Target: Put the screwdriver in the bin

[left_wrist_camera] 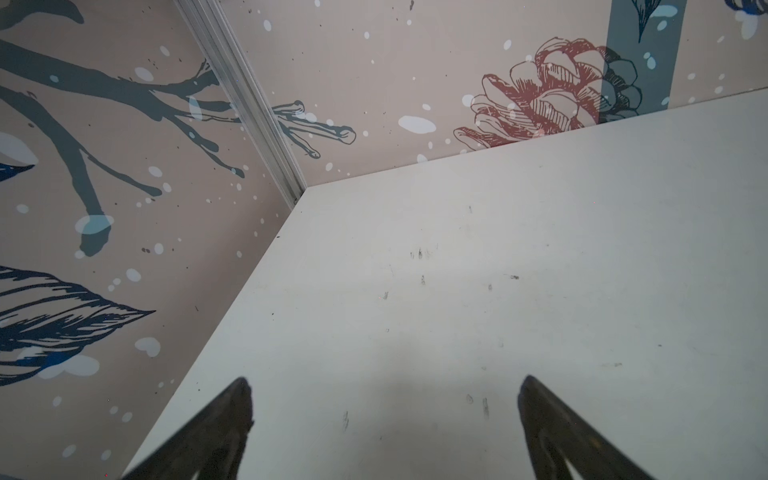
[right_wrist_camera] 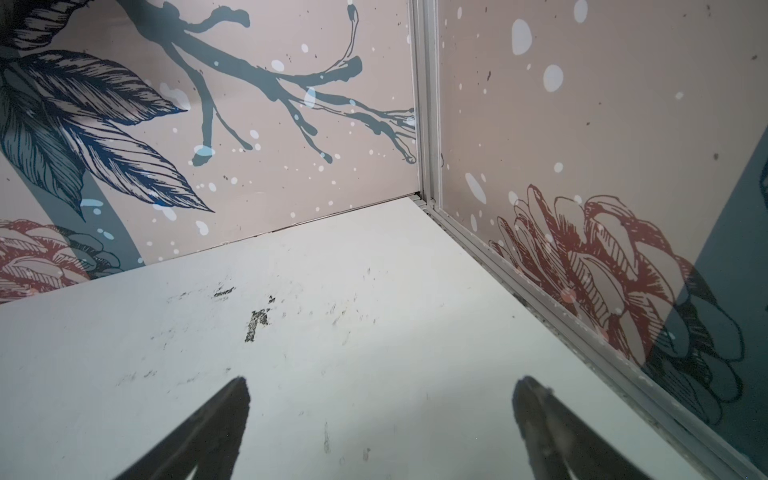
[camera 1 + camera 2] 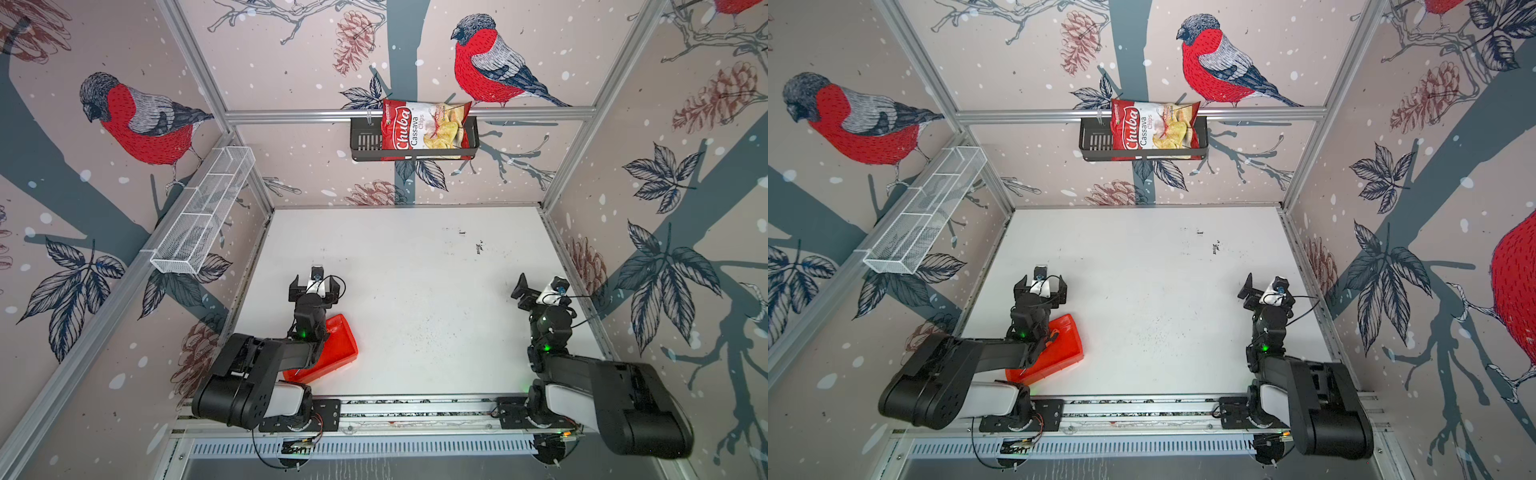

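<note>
left hand [image 3: 314, 286]: at 9 o'clock on the worktop [image 3: 415, 299], jaws spread wide and gripping nothing. In the wrist view only bare surface lies between the fingertips [image 1: 243, 399].
right hand [image 3: 540, 291]: at 3 o'clock, jaws just as wide and empty, near the right wall's frame.
bin [image 3: 343, 347]: at 7 o'clock, flat on the worktop and turned askew to its edges. One corner is near the front rail [image 3: 415, 405], and its left part lies under the left arm [image 3: 266, 357].
screwdriver: cannot be made out for certain, as the left arm covers much of the bin's floor.
open room: a broad stretch of bare worktop runs between the two hands and on to the back wall at 12 o'clock.
edges: walls close the worktop at 9, 12 and 3 o'clock, and the rail closes it at 6.
overhead: a black basket [image 3: 365, 143] holding a chips bag [image 3: 419, 129] hangs on the back wall at 12 o'clock. A wire-mesh shelf [image 3: 203, 212] sits on the left wall at 10 o'clock. Both are well apart from the hands.
</note>
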### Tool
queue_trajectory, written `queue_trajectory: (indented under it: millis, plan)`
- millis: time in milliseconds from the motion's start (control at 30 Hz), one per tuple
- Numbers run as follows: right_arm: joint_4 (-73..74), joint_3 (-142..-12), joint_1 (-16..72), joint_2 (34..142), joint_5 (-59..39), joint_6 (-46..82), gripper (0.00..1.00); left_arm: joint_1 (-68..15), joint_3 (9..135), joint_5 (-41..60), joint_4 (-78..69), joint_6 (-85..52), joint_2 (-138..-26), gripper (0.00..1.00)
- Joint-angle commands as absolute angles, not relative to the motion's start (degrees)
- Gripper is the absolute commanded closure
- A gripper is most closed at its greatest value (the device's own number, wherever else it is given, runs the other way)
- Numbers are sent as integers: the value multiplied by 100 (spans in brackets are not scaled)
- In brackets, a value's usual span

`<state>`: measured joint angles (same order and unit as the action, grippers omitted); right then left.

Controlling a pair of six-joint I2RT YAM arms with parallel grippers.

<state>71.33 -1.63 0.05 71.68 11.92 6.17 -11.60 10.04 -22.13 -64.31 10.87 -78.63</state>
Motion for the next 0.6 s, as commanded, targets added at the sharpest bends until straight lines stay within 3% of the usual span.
queue_trajectory:
  millis: [0, 200, 367, 567]
  plan:
    - [8022, -261, 5, 7703, 925, 599, 0, -1011, 1097, -2144, -6872, 815, -7872, 2]
    - [8504, -427, 50, 8493, 709, 442, 0, -650, 1008, -1612, -7537, 267, -8200, 2]
    - [7717, -828, 53, 8490, 597, 391, 0, -549, 1042, -1446, -8222, 235, -8988, 2]
    - [6863, -1351, 34, 8605, 538, 404, 0, -317, 1385, -1142, -7369, 18, -8917, 2]
